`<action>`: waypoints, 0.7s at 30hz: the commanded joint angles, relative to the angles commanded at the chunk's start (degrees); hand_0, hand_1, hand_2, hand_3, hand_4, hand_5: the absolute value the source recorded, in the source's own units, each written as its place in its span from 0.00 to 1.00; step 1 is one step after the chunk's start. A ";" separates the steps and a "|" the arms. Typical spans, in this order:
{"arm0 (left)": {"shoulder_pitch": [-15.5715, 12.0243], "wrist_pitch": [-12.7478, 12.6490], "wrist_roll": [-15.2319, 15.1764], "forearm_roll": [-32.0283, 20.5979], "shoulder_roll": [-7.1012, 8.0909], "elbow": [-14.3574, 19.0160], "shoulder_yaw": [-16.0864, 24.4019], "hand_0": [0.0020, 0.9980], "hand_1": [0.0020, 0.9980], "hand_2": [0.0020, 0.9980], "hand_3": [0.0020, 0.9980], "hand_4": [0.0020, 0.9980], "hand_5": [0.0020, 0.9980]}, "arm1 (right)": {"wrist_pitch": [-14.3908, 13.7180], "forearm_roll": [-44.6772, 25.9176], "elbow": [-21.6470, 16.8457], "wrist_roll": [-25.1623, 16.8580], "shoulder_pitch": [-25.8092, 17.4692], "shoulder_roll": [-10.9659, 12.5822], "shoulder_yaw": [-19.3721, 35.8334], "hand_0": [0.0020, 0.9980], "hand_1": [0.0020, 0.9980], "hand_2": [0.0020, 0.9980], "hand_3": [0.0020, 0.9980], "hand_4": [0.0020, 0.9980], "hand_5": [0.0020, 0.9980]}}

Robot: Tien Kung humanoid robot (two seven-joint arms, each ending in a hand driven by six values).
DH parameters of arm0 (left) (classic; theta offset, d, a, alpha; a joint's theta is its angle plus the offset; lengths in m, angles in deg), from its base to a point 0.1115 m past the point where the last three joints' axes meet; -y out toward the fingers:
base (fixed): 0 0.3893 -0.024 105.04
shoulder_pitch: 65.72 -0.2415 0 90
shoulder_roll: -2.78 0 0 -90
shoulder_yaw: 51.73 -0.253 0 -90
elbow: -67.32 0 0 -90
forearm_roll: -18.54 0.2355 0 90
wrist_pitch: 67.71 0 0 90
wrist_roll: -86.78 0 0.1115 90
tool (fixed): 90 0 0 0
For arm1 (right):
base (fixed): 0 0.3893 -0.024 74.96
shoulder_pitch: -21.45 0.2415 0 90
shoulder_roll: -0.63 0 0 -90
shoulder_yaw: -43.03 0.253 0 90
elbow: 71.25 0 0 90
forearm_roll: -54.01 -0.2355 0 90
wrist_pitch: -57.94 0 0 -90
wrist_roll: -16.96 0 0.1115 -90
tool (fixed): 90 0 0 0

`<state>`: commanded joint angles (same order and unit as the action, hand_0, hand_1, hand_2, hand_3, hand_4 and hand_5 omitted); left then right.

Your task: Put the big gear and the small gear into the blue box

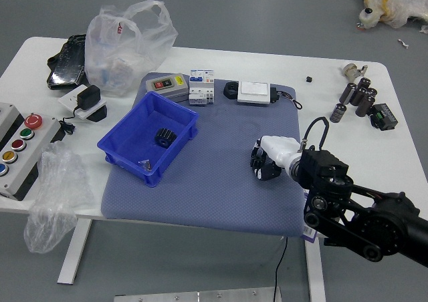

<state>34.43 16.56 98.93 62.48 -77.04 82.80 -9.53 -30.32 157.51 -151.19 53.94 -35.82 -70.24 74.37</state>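
My right hand [258, 160], black with a white back, reaches in from the right over the blue-grey mat. Its fingers have closed around the small black gear [256, 162], which is mostly hidden between them. Inside the blue box [118, 160], on the mat's left part, lies the big black gear [165, 137], near the wall facing the hand. The left arm is out of view.
A small shiny piece [144, 164] lies in the box's near corner. Behind the box stand a grey device [167, 86] and white modules [201, 88]. A white-topped part [254, 92] sits at the mat's back edge; button panels [23, 148] are far left.
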 joint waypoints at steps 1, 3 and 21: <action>0.01 0.00 -0.03 -0.03 -0.01 -0.01 -0.03 0.63 0.47 0.53 0.71 0.74 0.50 | -0.22 0.08 0.01 0.00 0.03 0.00 -0.03 0.24 0.30 0.43 0.65 0.41 0.00; 0.03 -0.01 -0.06 -0.08 0.00 -0.01 -0.09 0.63 0.47 0.53 0.71 0.75 0.50 | -0.58 0.13 0.07 0.00 0.11 0.01 -0.08 0.23 0.29 0.41 0.65 0.39 0.00; 0.41 0.13 0.48 1.03 0.11 0.16 0.63 0.63 0.47 0.53 0.71 0.75 0.51 | -5.49 -0.97 6.28 0.00 13.56 -5.88 -6.49 0.23 0.29 0.38 0.60 0.44 0.00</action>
<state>34.84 16.69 99.41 63.51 -76.93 82.97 -8.89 -35.81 156.54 -144.91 53.94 -22.26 -76.12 67.88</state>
